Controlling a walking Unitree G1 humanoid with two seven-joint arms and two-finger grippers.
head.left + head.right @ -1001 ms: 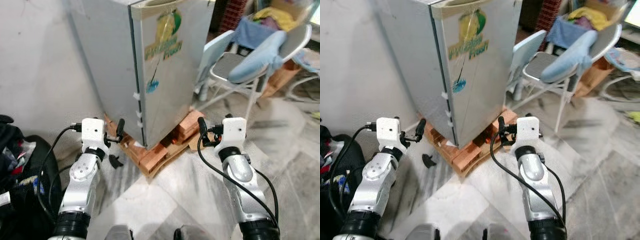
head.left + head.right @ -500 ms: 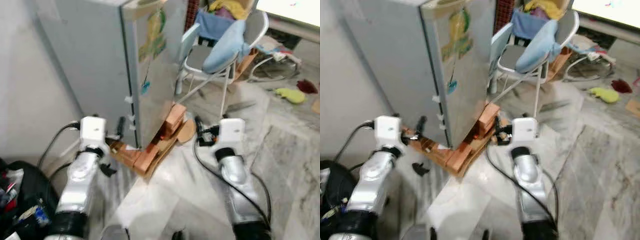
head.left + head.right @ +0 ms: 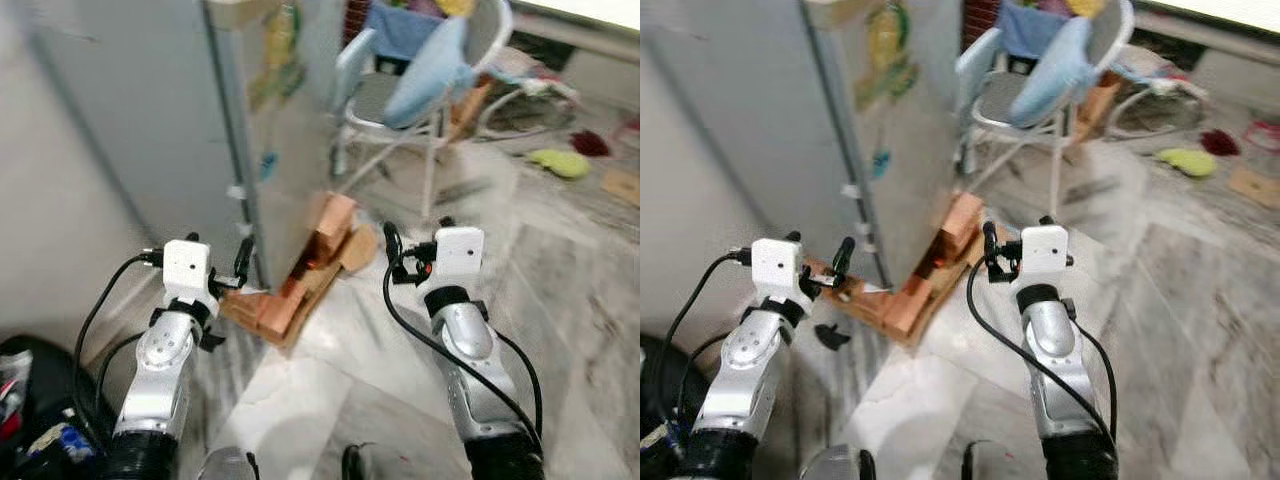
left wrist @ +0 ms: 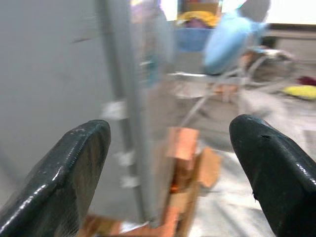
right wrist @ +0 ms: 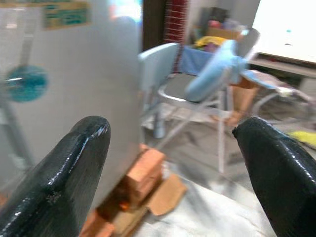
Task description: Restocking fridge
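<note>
Two silver jointed arms, each capped by a white boxy wrist block. Black cables loop from both blocks down along the forearms. Left gripper (image 4: 163, 173) and right gripper (image 5: 170, 177) carry glossy black, rounded fingers (image 4: 74, 173).

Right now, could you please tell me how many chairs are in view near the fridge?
2. A white-framed chair and a light blue one stand on the floor to the right of the fridge, with light blue cloth draped over the white-framed one. The blurred clutter behind them may hide others.

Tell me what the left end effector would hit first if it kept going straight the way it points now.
Most likely the fridge: its front corner edge sits between the open fingers of the left end effector, with the bricks under it just below that line. Depth is blurred, so this is a judgement.
</note>
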